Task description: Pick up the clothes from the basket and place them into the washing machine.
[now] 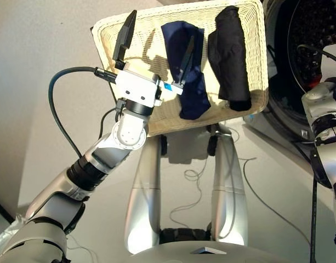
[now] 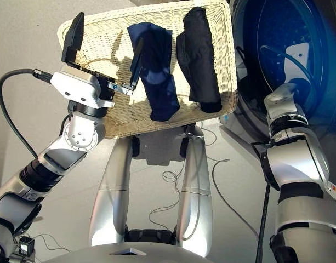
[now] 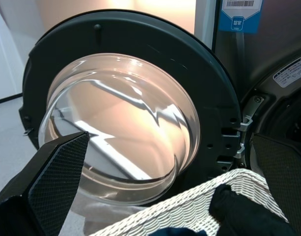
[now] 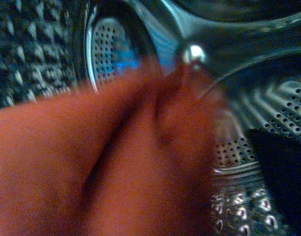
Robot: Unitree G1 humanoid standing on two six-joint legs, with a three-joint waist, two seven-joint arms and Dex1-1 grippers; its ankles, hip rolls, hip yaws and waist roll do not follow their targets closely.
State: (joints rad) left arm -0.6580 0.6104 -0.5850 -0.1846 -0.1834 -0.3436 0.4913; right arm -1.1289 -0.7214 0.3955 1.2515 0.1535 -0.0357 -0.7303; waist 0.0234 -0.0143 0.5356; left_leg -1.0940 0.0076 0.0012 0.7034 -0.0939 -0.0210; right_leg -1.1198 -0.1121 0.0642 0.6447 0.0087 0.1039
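Note:
The cream wicker basket [image 1: 151,116] holds a navy blue garment [image 1: 188,76] in the middle and a black one [image 1: 229,55] on its right; its left part is bare. My left gripper [image 1: 162,26] hovers open over that bare part, one finger above the navy cloth, holding nothing. My right arm [image 1: 321,109] reaches into the washing machine's drum [image 1: 307,38], so its gripper is hidden in the head views. In the right wrist view coral-red cloth [image 4: 67,162] fills the picture inside the drum, across my open right gripper [image 4: 160,147]. The machine's round glass door [image 3: 121,123] stands swung open.
The basket rests on a low stand with small wheels [image 1: 163,144]. Thin cables [image 1: 195,175] trail on the floor beneath it, and a thick black cable [image 1: 58,98] loops off my left wrist. A blue sticker [image 3: 240,12] marks the machine's front.

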